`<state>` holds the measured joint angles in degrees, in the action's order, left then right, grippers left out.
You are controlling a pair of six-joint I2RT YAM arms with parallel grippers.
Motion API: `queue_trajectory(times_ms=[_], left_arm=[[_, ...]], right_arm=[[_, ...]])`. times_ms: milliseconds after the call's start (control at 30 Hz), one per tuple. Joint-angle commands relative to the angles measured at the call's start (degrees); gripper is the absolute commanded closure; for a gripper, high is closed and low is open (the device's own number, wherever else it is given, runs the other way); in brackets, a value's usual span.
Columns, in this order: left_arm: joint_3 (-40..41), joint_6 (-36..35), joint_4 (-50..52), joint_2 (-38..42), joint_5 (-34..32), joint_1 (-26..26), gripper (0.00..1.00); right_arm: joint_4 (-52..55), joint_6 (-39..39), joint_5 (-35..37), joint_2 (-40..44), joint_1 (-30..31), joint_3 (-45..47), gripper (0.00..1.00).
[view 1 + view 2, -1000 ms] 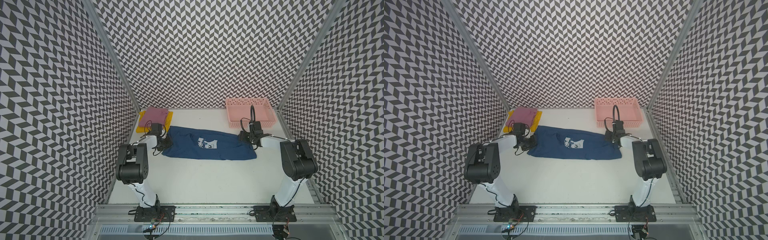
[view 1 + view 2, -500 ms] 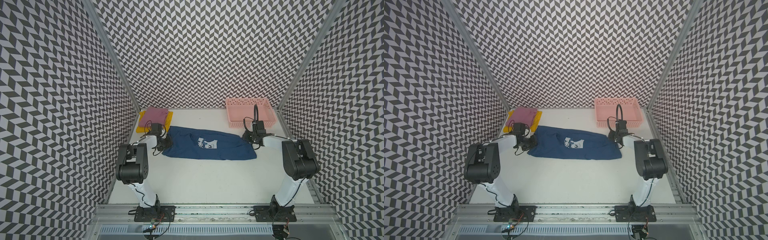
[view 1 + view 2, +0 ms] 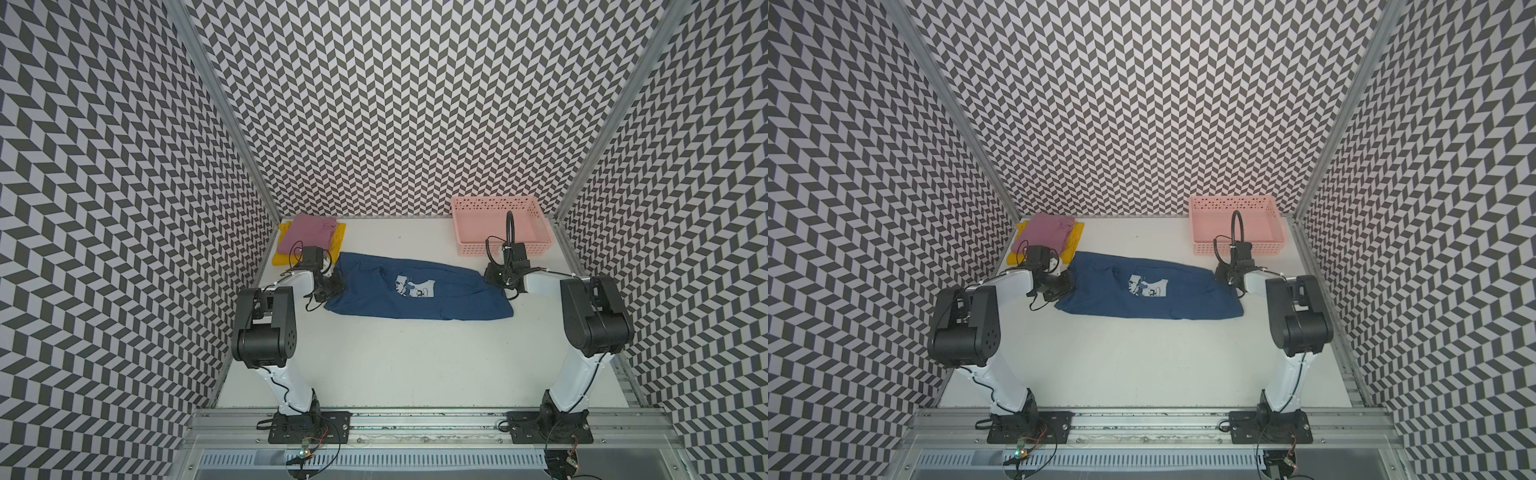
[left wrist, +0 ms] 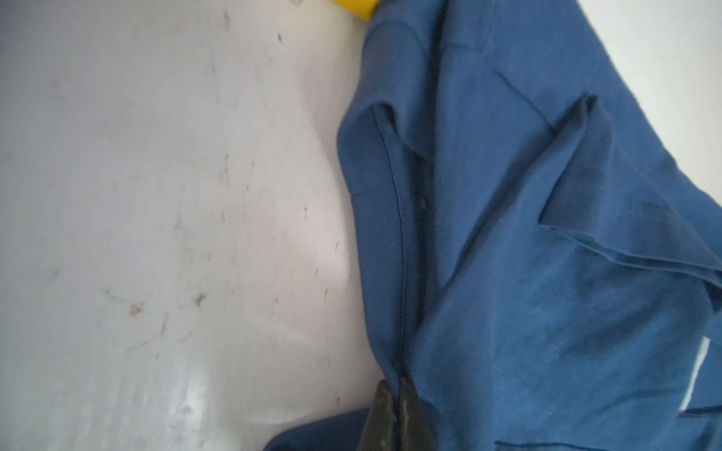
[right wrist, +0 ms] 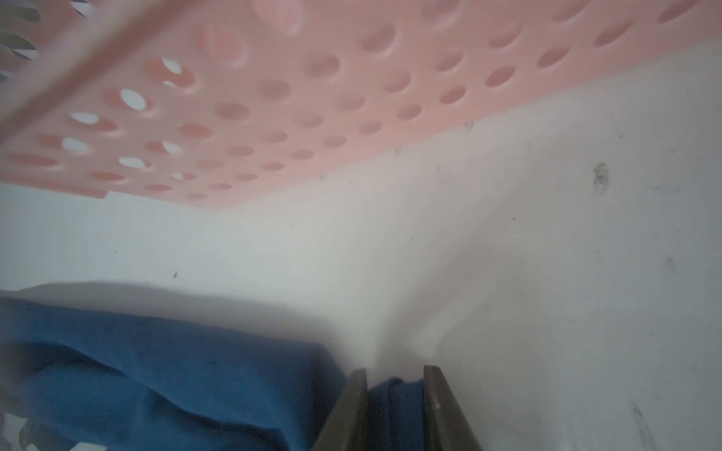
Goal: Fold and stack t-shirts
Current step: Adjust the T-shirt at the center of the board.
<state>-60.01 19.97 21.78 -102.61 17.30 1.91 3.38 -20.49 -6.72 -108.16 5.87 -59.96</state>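
Both claws gripped one shirt
The left gripper (image 4: 394,384) was pressed together on the collar-side edge of the navy t-shirt (image 3: 374,293); the right gripper (image 5: 394,377) clamped its other end; it lay on the table (image 3: 395,365), long axis from arm to arm.

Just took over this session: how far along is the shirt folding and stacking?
Done: the mauve-pink shirt lies folded on the yellow shirt in the far corner. In hand: the navy shirt lies stretched on the table, the left gripper shut on one end, the right gripper pinching the other. Left: fold it and, likely, add it to that stack.
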Motion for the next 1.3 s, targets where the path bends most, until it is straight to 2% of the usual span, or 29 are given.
queue_trajectory(times_ms=[0,100,233,500,867,1133,1267], left_arm=[[0.6,-1.0,0.2,1.8,0.9,0.4,1.0],[0.5,-1.1,0.3,1.9,0.9,0.4,1.0],[0.6,-1.1,0.3,2.0,0.9,0.5,1.0],[0.7,-1.4,0.5,2.0,0.7,0.5,1.0],[1.0,-1.4,-0.1,1.7,1.0,0.7,1.0],[0.2,-0.8,-0.5,1.9,1.1,0.8,1.0],[-0.3,-0.2,-0.5,3.3,-0.9,0.7,1.0]], right_arm=[[-2.5,0.4,0.0,-0.6,-0.2,-1.5,0.82],[-2.6,0.3,0.4,-0.7,-0.2,-1.6,0.9],[-2.3,0.5,2.1,-0.4,-0.2,-2.5,0.95],[-2.4,0.3,4.6,-1.0,-0.6,-4.1,0.97],[-2.8,-0.2,4.4,-1.7,-1.3,-3.4,1.0],[-3.6,-1.0,3.9,1.3,-1.1,1.0,1.0],[-4.4,-1.3,3.5,3.3,-0.8,4.3,1.0]])
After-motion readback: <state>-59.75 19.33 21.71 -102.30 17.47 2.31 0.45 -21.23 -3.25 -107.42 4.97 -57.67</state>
